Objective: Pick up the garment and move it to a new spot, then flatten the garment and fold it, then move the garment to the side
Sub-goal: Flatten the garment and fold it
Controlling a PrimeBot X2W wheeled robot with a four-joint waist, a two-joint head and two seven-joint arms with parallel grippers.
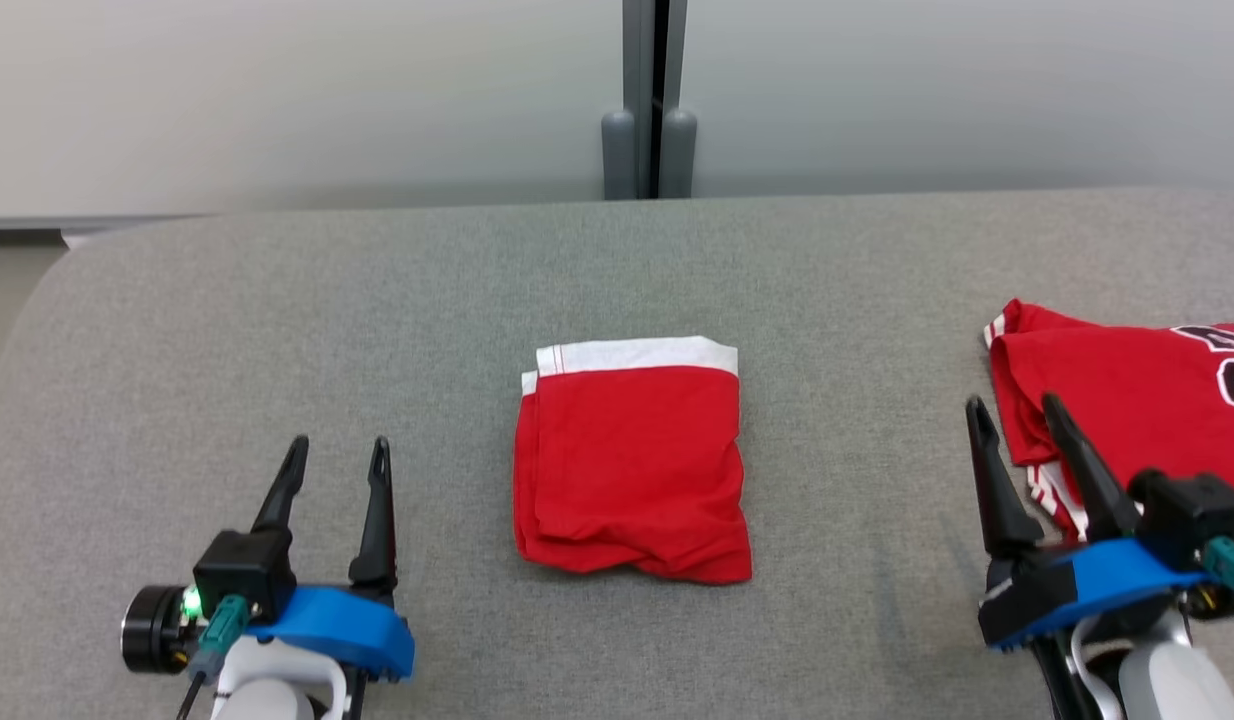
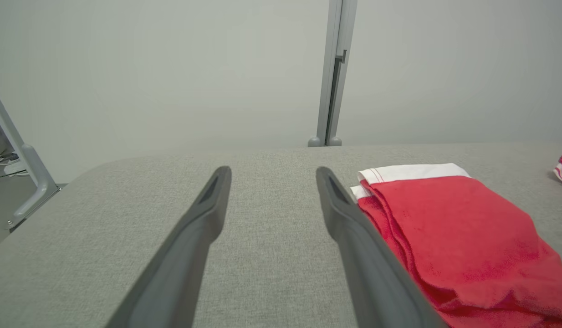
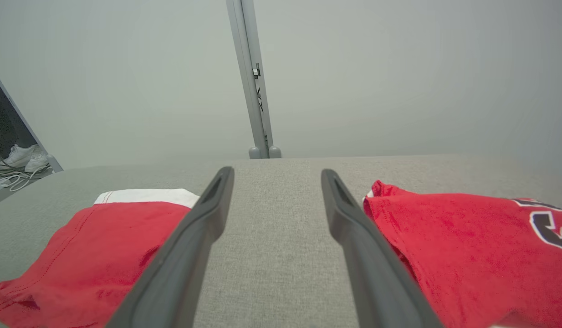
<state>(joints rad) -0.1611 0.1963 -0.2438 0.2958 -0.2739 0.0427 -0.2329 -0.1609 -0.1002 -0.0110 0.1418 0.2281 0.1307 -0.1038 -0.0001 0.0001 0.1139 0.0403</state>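
Note:
A folded red garment [image 1: 632,470] with a white band along its far edge lies in the middle of the grey padded table [image 1: 277,300]. It [image 3: 94,246] also shows to the right of my left fingers [image 2: 454,228] and to the left of my right fingers. A second red garment [image 1: 1127,390] with dark lettering lies at the table's right edge [image 3: 467,246]. My left gripper [image 1: 339,442] hovers open and empty to the left of the folded piece [image 2: 273,171]. My right gripper [image 1: 1013,402] is open and empty, beside the lettered garment's left edge [image 3: 277,171].
A grey post [image 1: 649,100] stands against the pale wall behind the table's far edge. Bare grey table lies between the two garments and to the left of the folded one. Off the table's left side stand a metal frame [image 2: 30,168] and white shoes [image 3: 21,157].

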